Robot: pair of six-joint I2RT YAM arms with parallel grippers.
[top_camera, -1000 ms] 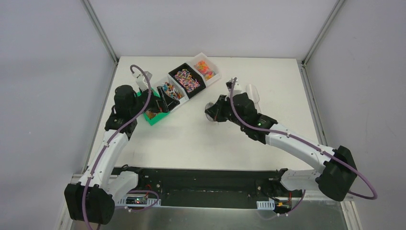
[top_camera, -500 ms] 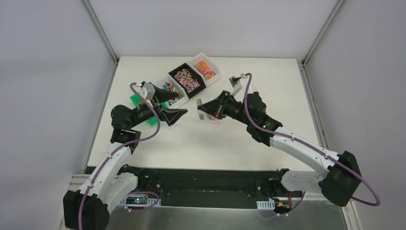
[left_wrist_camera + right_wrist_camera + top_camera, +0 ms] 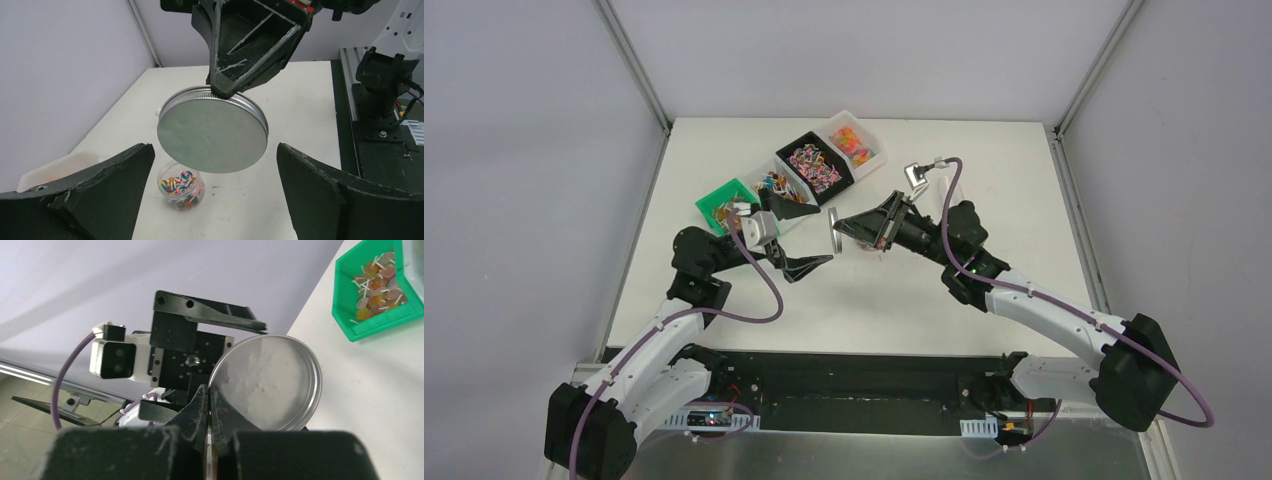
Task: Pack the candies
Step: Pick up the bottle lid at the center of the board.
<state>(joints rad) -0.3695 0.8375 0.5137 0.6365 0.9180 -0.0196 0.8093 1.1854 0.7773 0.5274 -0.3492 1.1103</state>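
Since the empty, wide-spread left gripper point(image 3: 809, 237) has swung from the bins point(image 3: 712, 198) to face the lid point(image 3: 212, 132) pinched by the right gripper point(image 3: 844, 228), a handover seems likely; candies point(image 3: 181, 184) sit in the mid-table jar point(image 3: 165, 192).

The left arm point(image 3: 649, 340) rises from the near-left corner of the surface point(image 3: 894, 300) and bends inward. Its tool point(image 3: 824, 234) points right, with the jaws spread wide and nothing between them. The right arm point(image 3: 1044, 310) reaches from the near-right corner toward the middle. Its tool point(image 3: 844, 226) points left, jaws pinched tight on the rim of a lid point(image 3: 212, 137) held on edge. The two tools face each other, near but apart.
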